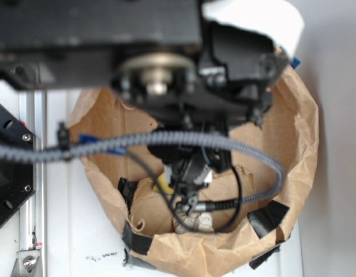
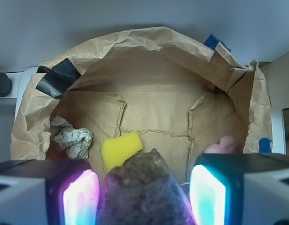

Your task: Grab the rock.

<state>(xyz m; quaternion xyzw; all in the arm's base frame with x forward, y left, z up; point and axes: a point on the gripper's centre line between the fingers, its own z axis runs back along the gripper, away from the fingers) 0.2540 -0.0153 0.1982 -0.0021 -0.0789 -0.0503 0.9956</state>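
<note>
Rock between fingers of hand; fingers apart, contact unclear.

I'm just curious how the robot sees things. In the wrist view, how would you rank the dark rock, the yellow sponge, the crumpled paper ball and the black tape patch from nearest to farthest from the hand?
1. Dark rough rock: between the fingers of the hand.
2. Yellow sponge block: just beyond, slightly left.
3. Crumpled grey-white paper ball: farther left.
4. Black tape patch: on the bag's far-left rim.

Black arm, grey braided cable across it; gripper fingers black-framed, glowing pads.
</note>
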